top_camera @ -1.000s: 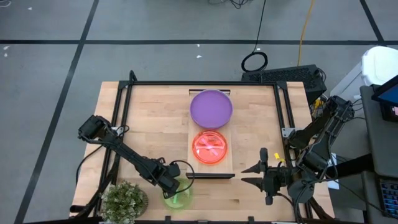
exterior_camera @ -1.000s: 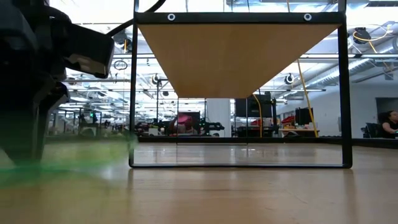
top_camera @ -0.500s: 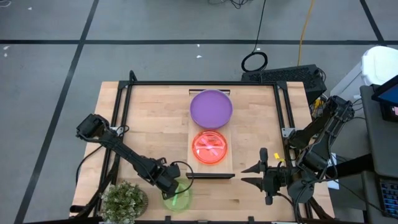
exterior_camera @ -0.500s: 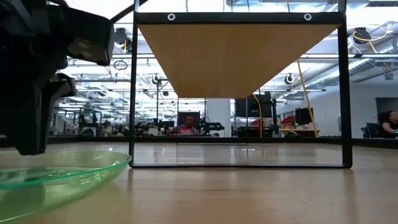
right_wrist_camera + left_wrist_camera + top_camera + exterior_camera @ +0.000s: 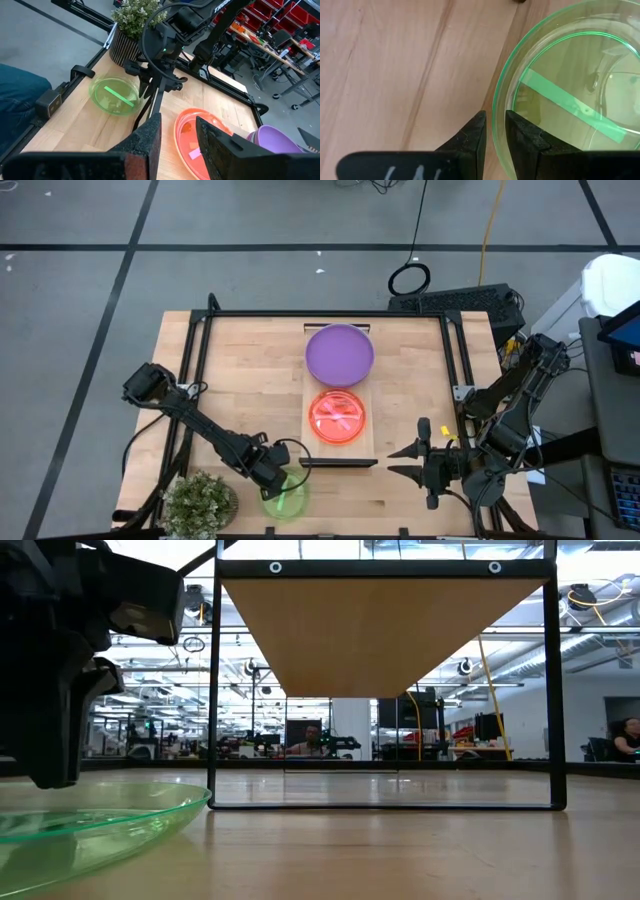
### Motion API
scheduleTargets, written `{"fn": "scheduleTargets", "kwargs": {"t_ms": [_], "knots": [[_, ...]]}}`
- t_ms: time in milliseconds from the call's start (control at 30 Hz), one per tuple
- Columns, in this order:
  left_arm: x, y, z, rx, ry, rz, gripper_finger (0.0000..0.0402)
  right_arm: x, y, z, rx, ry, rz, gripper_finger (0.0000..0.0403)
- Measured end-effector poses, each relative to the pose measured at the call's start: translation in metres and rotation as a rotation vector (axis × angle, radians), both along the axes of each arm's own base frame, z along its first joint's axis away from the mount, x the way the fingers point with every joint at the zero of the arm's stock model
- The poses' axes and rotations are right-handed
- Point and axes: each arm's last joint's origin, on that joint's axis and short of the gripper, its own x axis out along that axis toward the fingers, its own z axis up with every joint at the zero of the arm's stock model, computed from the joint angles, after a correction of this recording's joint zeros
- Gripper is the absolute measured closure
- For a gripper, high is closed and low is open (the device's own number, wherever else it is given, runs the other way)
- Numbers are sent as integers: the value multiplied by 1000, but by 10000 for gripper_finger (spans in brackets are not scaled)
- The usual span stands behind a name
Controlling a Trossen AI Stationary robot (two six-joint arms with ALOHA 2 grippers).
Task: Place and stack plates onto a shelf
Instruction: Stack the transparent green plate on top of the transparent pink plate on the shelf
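Note:
A translucent green plate (image 5: 288, 496) (image 5: 100, 830) (image 5: 570, 95) sits near the table's near edge, left of the shelf. My left gripper (image 5: 271, 473) (image 5: 495, 122) is part open around its rim. The shelf (image 5: 340, 453) is a raised light-wood board whose underside (image 5: 380, 630) shows in the low view. On it rest a purple plate (image 5: 340, 352) at the far end and a pink-red plate (image 5: 337, 416) nearer. My right gripper (image 5: 415, 463) (image 5: 178, 120) waits open to the right of the shelf's near end. My left gripper straddles the green plate's rim (image 5: 498, 107) on the plate's far-left side, one finger (image 5: 476, 132) outside and one finger (image 5: 520, 132) inside the dish. The fingers come from above, slanting down. In the low view the plate rests on the table.
A potted plant (image 5: 200, 502) (image 5: 135, 20) stands at the near-left corner, close beside the green plate. A black frame (image 5: 200, 320) runs around the tabletop. The shelf's dark near bar (image 5: 338, 464) and its legs (image 5: 212, 690) stand right of the plate. Bare wood lies left of the shelf.
In the low view the left gripper has risen a little and the green plate's rim now sits lower. Over the last half second both have kept still.

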Motion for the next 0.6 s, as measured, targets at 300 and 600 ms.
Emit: {"fn": "scheduleTargets", "kwargs": {"t_ms": [300,600], "knots": [[1,-2,-3,-2,-2,-3,326,0,0,0,0,0,0,296],[1,-9,-2,-22,-36,-37,326,0,0,0,0,1,0,296]]}}
